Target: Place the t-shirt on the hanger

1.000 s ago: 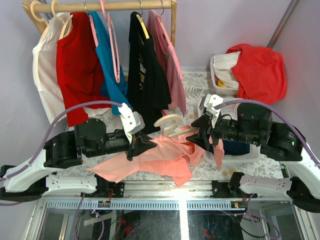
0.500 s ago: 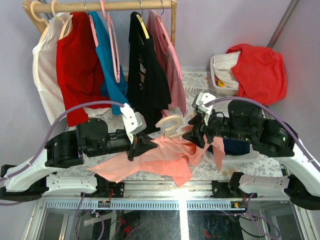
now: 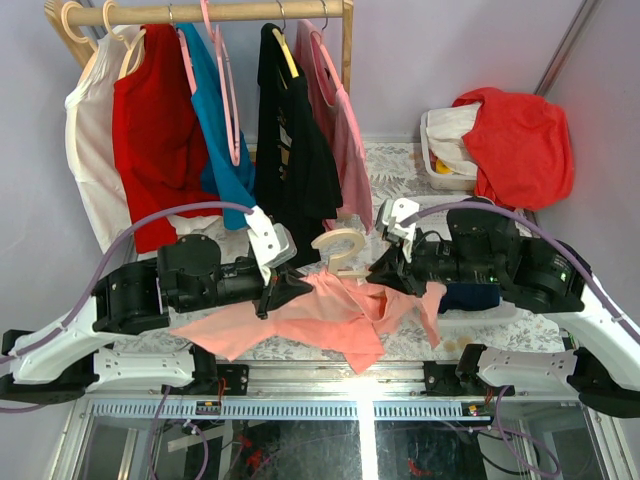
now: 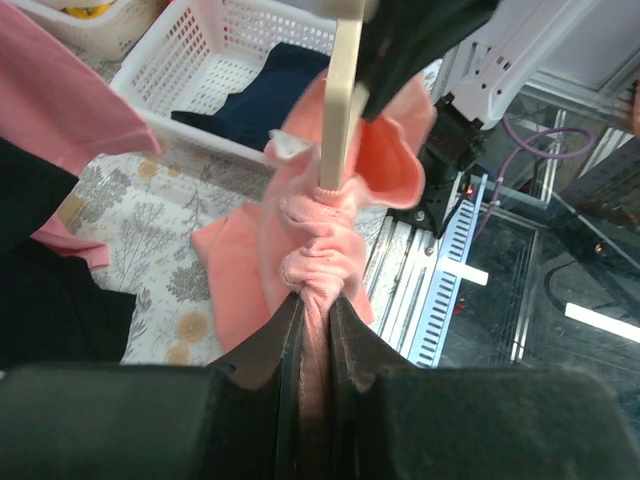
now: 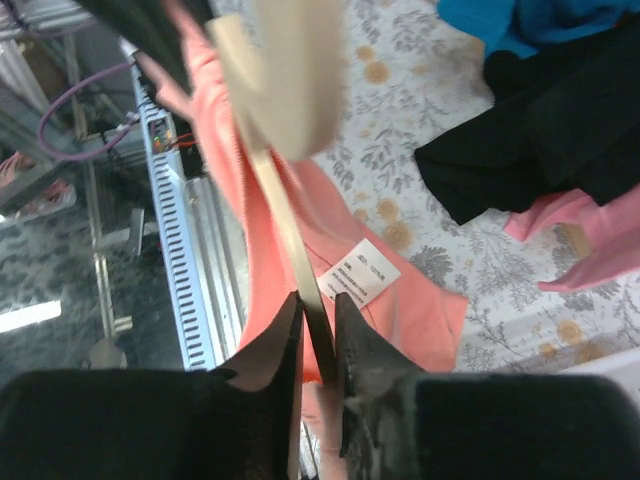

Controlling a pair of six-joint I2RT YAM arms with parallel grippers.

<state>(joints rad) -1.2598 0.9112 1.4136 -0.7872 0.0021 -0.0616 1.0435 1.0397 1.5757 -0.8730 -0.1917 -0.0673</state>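
Note:
The salmon t-shirt (image 3: 300, 320) hangs limp between my two arms above the table's near edge. My left gripper (image 3: 292, 288) is shut on a bunched fold of the t-shirt (image 4: 315, 250), close to the hanger. The cream hanger (image 3: 340, 250) stands hook up in the middle, one arm inside the cloth. My right gripper (image 3: 385, 272) is shut on the hanger's thin bar (image 5: 290, 235), with the t-shirt (image 5: 400, 310) and its white label below. In the left wrist view the hanger (image 4: 340, 100) runs up from the bunched cloth.
A wooden rail (image 3: 200, 12) at the back holds red, blue, black and pink garments. A white basket (image 3: 450, 150) with a bright red shirt (image 3: 515, 140) stands at back right. A white basket with dark cloth (image 4: 250, 80) lies under my right arm. The floral table cover (image 3: 390, 170) shows behind.
My right gripper has moved left and slightly down with the hanger. The hanger's hook now stands more upright. The t-shirt hangs much as before between the two grippers.

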